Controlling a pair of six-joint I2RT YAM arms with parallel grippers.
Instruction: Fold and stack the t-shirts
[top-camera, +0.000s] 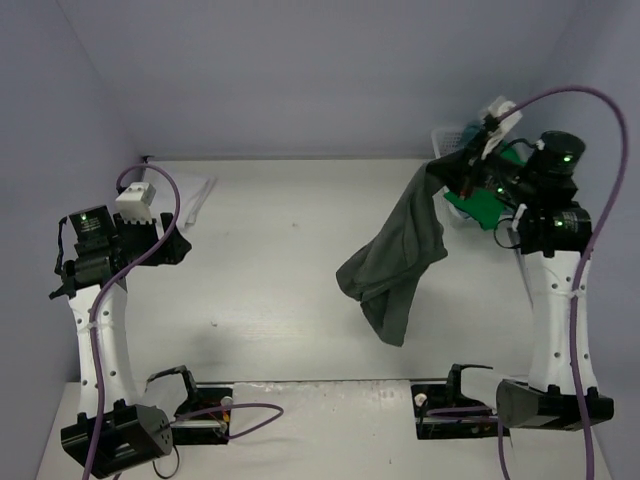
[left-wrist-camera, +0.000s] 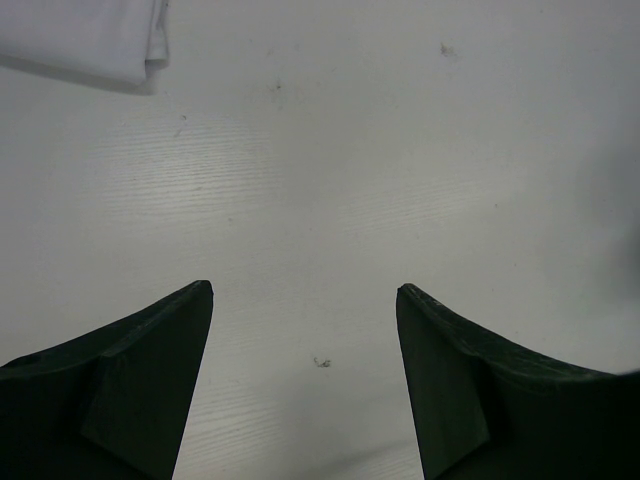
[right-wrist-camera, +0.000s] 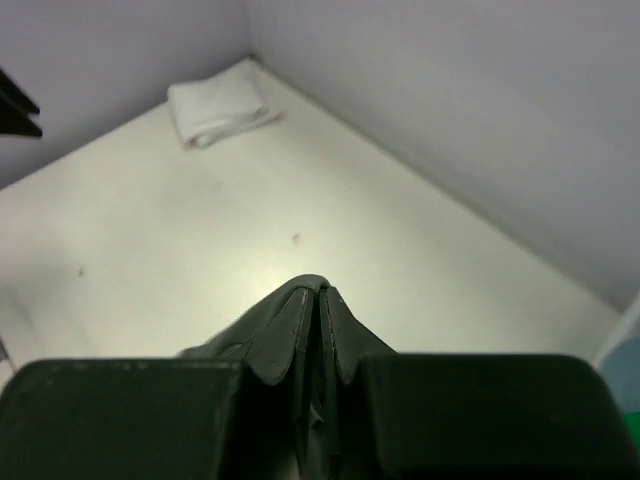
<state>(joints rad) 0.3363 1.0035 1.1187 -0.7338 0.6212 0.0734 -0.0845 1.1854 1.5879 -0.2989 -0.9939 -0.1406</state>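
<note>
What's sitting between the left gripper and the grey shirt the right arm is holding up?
Nothing: only bare table between the left gripper and the dark grey t-shirt, as the top external view shows.

We observe a flat white table top with faint wood grain (top-camera: 270, 210), matt and marked by a few small dark specks. Plain pale lilac-blue walls enclose it on three sides: a back wall (top-camera: 300, 70), a left side wall (top-camera: 50, 110) and a right side wall (top-camera: 620, 40). Lighting is soft and diffuse.
</note>
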